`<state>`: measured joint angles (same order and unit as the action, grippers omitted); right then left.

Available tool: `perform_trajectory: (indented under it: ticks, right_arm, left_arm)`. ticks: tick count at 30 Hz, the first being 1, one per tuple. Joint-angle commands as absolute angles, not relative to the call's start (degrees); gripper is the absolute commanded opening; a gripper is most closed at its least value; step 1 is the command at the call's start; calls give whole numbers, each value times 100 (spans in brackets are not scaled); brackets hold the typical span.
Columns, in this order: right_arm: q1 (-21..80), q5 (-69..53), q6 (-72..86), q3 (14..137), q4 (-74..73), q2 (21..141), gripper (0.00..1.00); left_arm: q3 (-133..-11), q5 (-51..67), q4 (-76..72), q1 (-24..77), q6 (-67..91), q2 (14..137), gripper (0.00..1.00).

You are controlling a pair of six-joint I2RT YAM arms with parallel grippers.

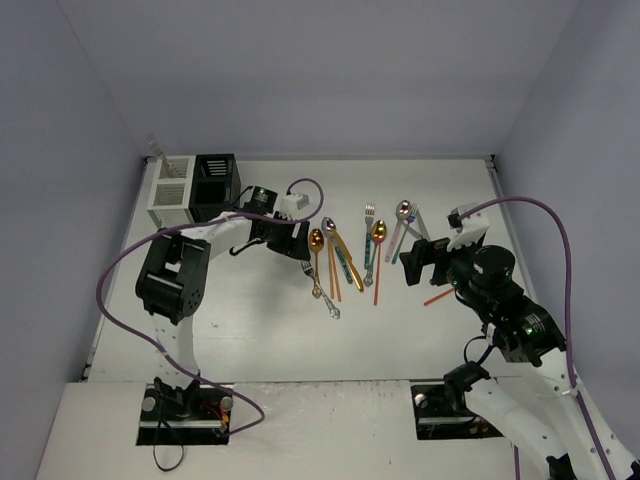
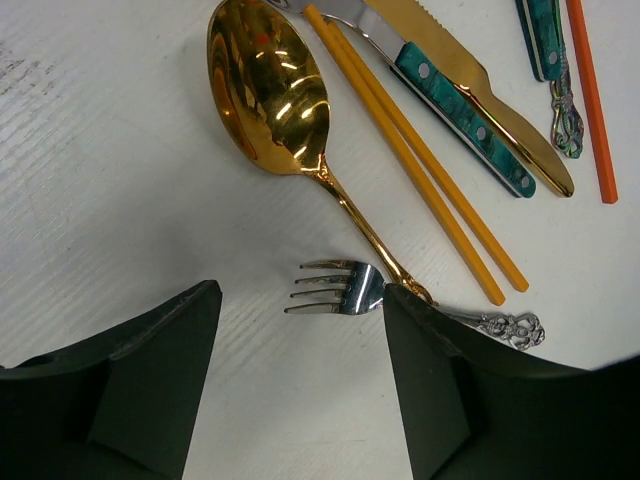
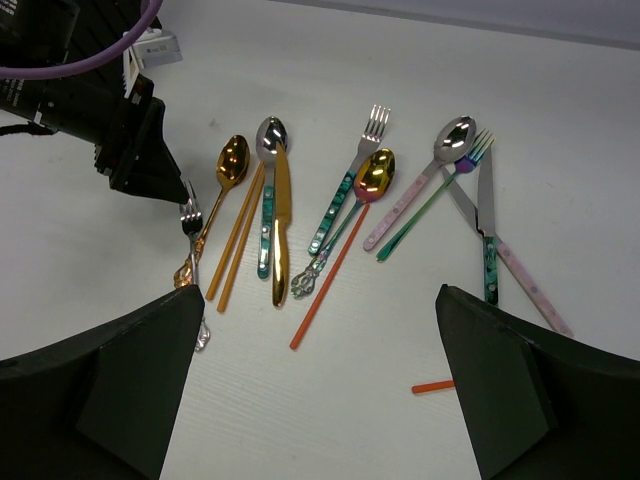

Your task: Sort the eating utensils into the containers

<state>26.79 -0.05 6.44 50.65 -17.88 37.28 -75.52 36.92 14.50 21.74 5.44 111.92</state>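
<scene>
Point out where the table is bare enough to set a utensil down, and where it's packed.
Bare: the far strip of table beyond the cutlery, right of the black caddy; also the near strip between the arm bases. Packed: the middle, from the left gold spoon to the pink-handled spoon, flanked by the left gripper and right gripper.

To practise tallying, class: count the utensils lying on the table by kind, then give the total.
Forks: 3
Spoons: 4
Knives: 3
Chopsticks: 4, one partly hidden
Total: 14
</scene>
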Motion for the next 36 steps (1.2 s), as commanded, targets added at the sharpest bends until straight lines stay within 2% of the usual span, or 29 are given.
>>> perform_trajectory:
  ticks: [1, 10, 20, 29, 36]
  right_arm:
    - [2721, -53, 664, 5115, -1529, 3737, 100]
    - [2717, -53, 668, 5157, -1549, 3800, 100]
    - [2725, -44, 589, 5189, -1582, 3850, 100]
    - [2725, -53, 483, 5308, -1591, 3894, 100]
    - [2716, -62, 349, 5457, -1600, 3973, 100]
  left_arm:
    - [-7773, 4092, 1415, 2225, 206, 11257, 60]
    - [-7670, 4127, 1400, 2259, 116, 11477, 42]
    - [-7756, 4174, 1215, 2259, 77, 11370, 1]
    - [-8028, 3725, 1784, 2247, -361, 10310, 0]
    - [-8819, 2505, 2765, 2048, -711, 9357, 0]
